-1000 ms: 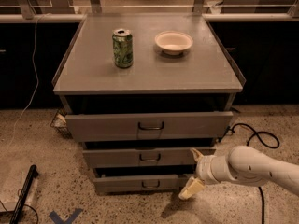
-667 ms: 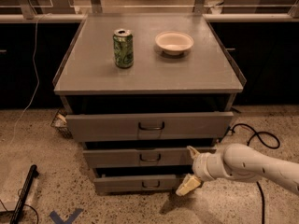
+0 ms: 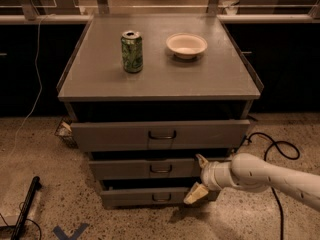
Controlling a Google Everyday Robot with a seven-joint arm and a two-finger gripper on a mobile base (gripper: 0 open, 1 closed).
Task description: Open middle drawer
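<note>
Drawer in question: the middle drawer [image 3: 150, 168] is the second of three grey fronts in the cabinet, under the taller top drawer [image 3: 160, 134] and above the thin bottom drawer [image 3: 150, 198]. Its small dark loop handle [image 3: 161, 169] sits mid-front.

State of it: the front shows only a thin dark gap above it, so I judge it barely out, if at all; the opening is not yet done.

Claw: my claw [image 3: 199, 178] hangs at the right end of the middle drawer's front, level with it, well right of the handle. The fingers stand apart, one tip up by the drawer's upper edge, the other down near the bottom drawer. It holds nothing.

Step in hand: the approach, as I judge it; no grip on the handle.

Next move: I need to go left along the front to the loop, close on it, then pull straight out toward me.

Containers: a pale bowl [image 3: 186, 45] stands on the table [image 3: 100, 79] top of the cabinet and looks empty; a green can [image 3: 132, 51] stands upright just left of it. What the drawers hold is hidden.
</note>
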